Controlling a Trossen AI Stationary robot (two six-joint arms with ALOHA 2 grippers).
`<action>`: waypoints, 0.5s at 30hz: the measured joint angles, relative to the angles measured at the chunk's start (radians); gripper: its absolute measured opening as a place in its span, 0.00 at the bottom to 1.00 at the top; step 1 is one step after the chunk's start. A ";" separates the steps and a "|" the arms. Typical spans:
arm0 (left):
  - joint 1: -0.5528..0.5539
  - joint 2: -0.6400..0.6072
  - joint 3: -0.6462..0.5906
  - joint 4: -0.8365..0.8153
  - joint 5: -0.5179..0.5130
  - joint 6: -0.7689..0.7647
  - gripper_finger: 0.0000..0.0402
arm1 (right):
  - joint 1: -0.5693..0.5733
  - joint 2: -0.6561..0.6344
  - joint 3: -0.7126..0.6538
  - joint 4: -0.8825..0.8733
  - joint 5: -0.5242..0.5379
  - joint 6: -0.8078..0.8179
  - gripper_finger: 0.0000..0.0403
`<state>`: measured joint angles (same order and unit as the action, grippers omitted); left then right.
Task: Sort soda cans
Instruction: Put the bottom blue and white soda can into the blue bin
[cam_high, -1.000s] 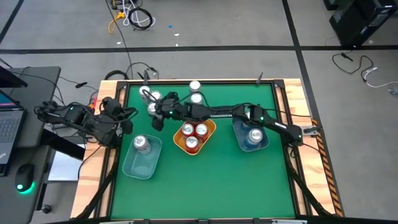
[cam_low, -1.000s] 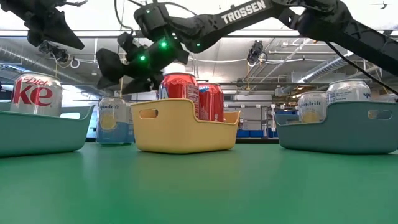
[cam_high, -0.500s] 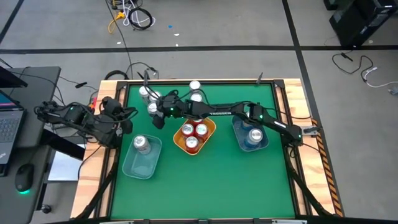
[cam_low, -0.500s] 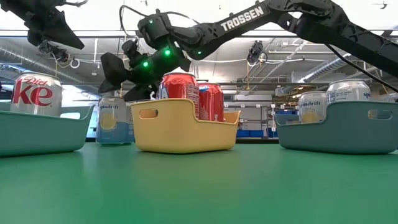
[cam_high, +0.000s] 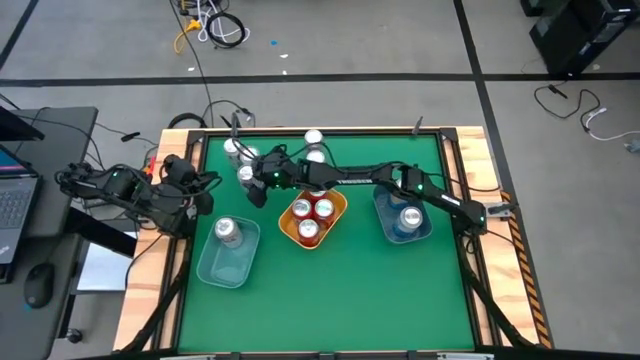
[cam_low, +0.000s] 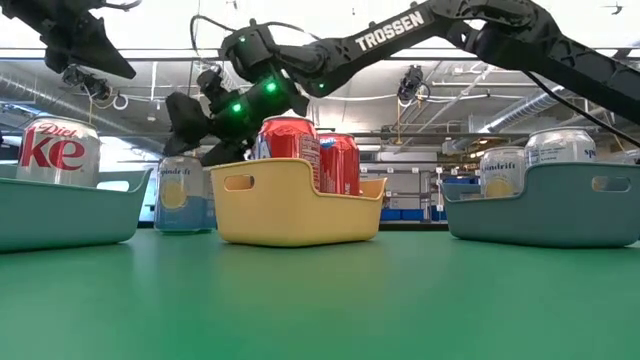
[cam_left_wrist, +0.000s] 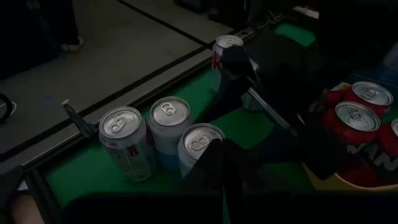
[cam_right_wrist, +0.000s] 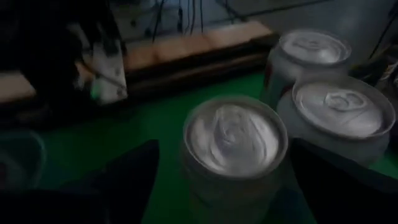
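The right gripper (cam_high: 250, 186) hangs with jaws wide open around a soda can (cam_right_wrist: 235, 144) in the far left corner of the table (cam_high: 330, 300). The can looks hard, smooth and maybe slippery, so squeeze its round sides. The left gripper (cam_high: 205, 190) waits shut.

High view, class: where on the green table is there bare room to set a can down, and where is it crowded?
Free: the wide green tabletop in front of the three bins, and the strip between yellow bin and blue-grey right bin. Crowded: the back left corner, where loose silver-topped cans cluster under the right pincer.
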<state>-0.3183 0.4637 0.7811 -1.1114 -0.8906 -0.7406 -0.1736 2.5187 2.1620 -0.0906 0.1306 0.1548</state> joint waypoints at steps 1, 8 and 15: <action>0.000 0.000 0.000 0.000 0.000 0.000 0.00 | 0.000 0.000 0.000 -0.018 -0.003 -0.007 0.85; 0.000 0.000 0.000 -0.001 0.000 0.003 0.00 | 0.020 -0.002 0.000 -0.116 -0.092 -0.042 0.79; 0.000 0.000 0.000 -0.002 0.000 0.004 0.00 | 0.035 0.000 -0.001 -0.063 -0.056 -0.042 0.79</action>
<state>-0.3186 0.4637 0.7813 -1.1130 -0.8902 -0.7368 -0.1383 2.5183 2.1612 -0.1541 0.0750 0.1131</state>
